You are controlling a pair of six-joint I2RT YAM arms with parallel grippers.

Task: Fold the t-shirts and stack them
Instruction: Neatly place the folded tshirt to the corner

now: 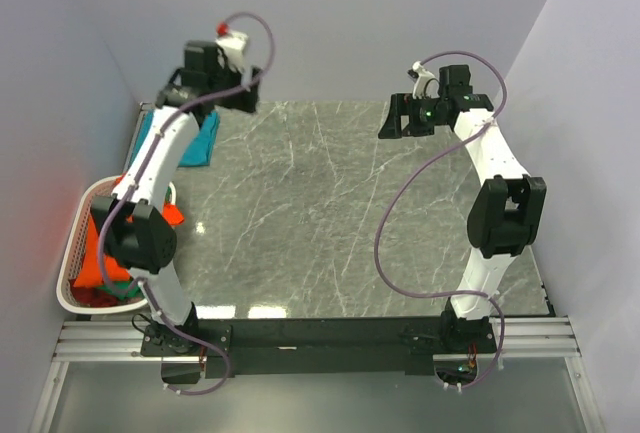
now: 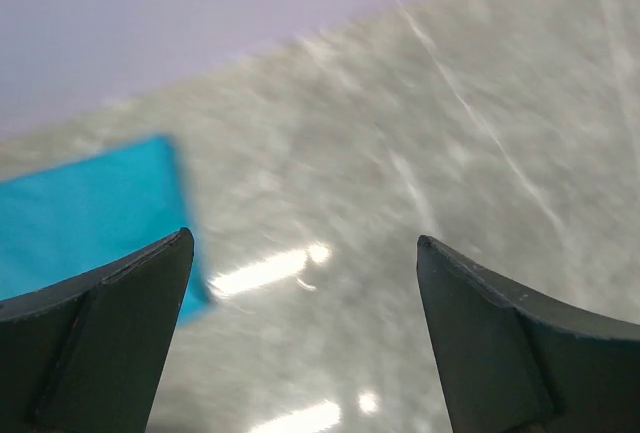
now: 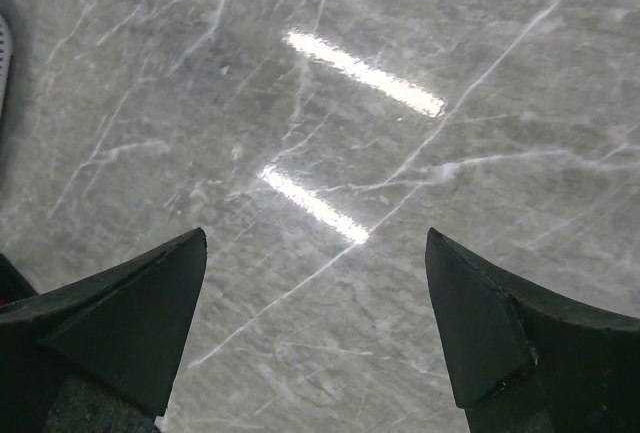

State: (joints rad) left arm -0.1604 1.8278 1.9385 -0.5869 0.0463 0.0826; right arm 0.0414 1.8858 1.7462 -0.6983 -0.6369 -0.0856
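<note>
A folded teal t-shirt (image 1: 204, 141) lies on the marble table at the far left, partly under my left arm; it also shows in the left wrist view (image 2: 90, 215). An orange t-shirt (image 1: 95, 258) and a bit of green cloth (image 1: 122, 291) sit in the white basket (image 1: 72, 253) at the left edge. My left gripper (image 1: 248, 91) is open and empty, raised just right of the teal shirt (image 2: 305, 243). My right gripper (image 1: 398, 118) is open and empty above bare marble at the far right (image 3: 315, 238).
Grey walls close in the table at the back and both sides. The basket stands on the table's front left corner, next to my left arm's elbow. The marble table (image 1: 330, 213) reflects ceiling lights.
</note>
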